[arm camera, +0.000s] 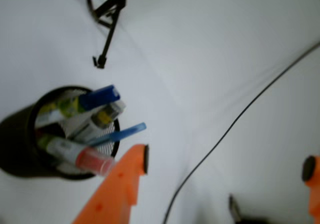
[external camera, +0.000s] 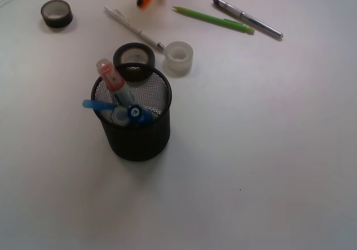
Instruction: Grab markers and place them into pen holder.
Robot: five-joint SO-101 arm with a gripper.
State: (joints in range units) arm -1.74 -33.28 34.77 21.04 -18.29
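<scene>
Left of centre on the white worktop (external camera: 268,166) stands one pen holder (external camera: 136,133), black mesh, upright. Three markers inside it, all leaning: red-capped marker (external camera: 109,76) sticking up highest at the left rim, blue-capped marker (external camera: 135,114) low at the front, third marker (arm camera: 102,117) with a yellow-green label between them, seen best in the wrist view. One flat light-blue stick (external camera: 96,104) also in the cup, poking out over the left rim.

Behind the holder: two black tape rolls, one (external camera: 134,55) touching-close at the back rim, one (external camera: 57,13) near the far-left corner. One clear tape roll (external camera: 178,58) just beside the nearer black one. Four thin pens toward the far edge: white pen (external camera: 134,28), green pen (external camera: 213,19), silver pen (external camera: 247,18), dark blue pen.

Orange fingers (arm camera: 227,165) spread wide apart, released, holding nothing, hovering beside the holder. One black cable (arm camera: 240,119) runs across the worktop.
</scene>
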